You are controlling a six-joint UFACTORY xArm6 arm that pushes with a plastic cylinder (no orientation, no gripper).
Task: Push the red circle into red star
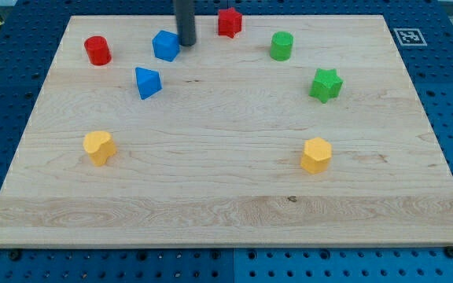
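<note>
no pincer on this rig, so there is nothing to report as spread or pressed together; the arm ends in a dark rod and my tip is its lower end. my tip sits near the view's top, just beside the right edge of the blue block (shape unclear, maybe a cube), possibly touching it, i cannot tell. the red circle is well apart, toward the view's top left on the tabletop. the red star is at the view's top, just right of the rod. judgement: the push has not begun; my tip is on the wrong side of the circle. to do it well i should route round the blue block, reach the circle's left side, then push rightward and slightly toward the view's top, keeping contact centred so the round block does not roll off the tip. the blue block lies almost on the line between circle and star; the blue triangle-like block sits just below it. steering above the blue block looks safest. green and yellow blocks are far from the path.
</note>
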